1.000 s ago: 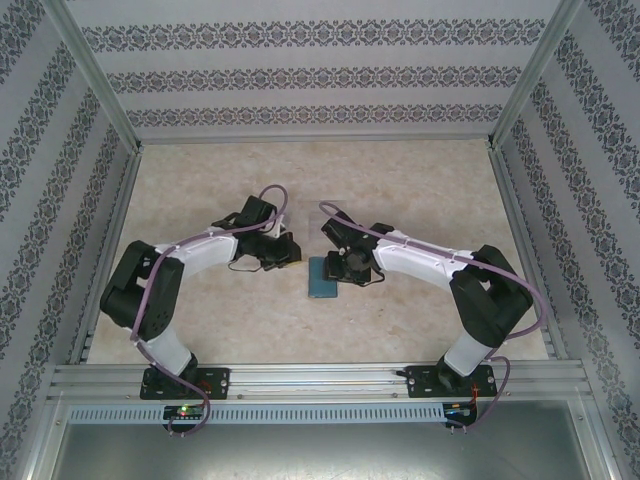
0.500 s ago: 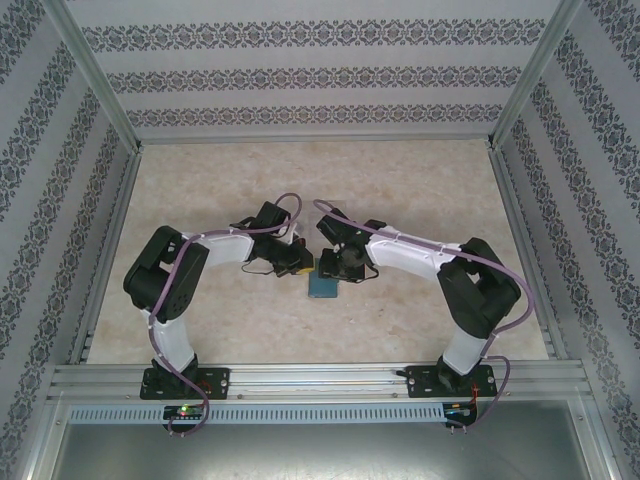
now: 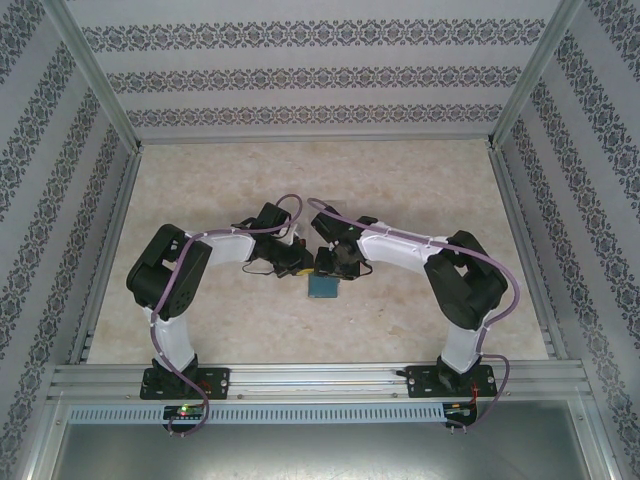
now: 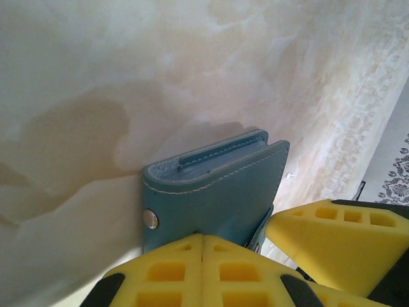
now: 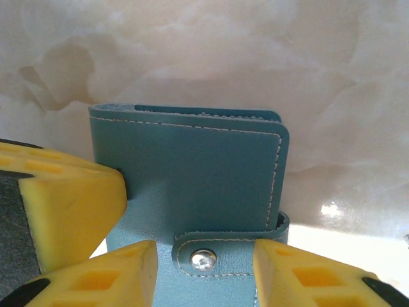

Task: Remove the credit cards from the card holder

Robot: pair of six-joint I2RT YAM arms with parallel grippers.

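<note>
1. The card holder (image 3: 323, 286) is located on the marbled table (image 3: 400, 180), between the heads of the two arms, as seen from the top.
2. The card holder is teal with pale stitching. It is folded shut and laid flat.
3. The closing tab (image 5: 233, 249) is wrapped over one edge of the holder and is fastened by a metal snap (image 5: 203, 259).
4. The left gripper (image 4: 202, 246) is fully closed: its two yellow pads are pressed together with no gap between them.
5. The tips of the left gripper are set against the holder's near edge. Nothing is seen between the pads, and it cannot be told whether any leather is pinched.
6. The right gripper (image 5: 204, 272) is held partly open. Its yellow fingers are placed on either side of the snap, with the tab between them. The tab is not clamped.
7. In the right wrist view, a finger of the left gripper is seen touching the holder's left edge.
8. In the left wrist view, a finger of the right gripper is seen just beside the holder's near right corner.
</note>
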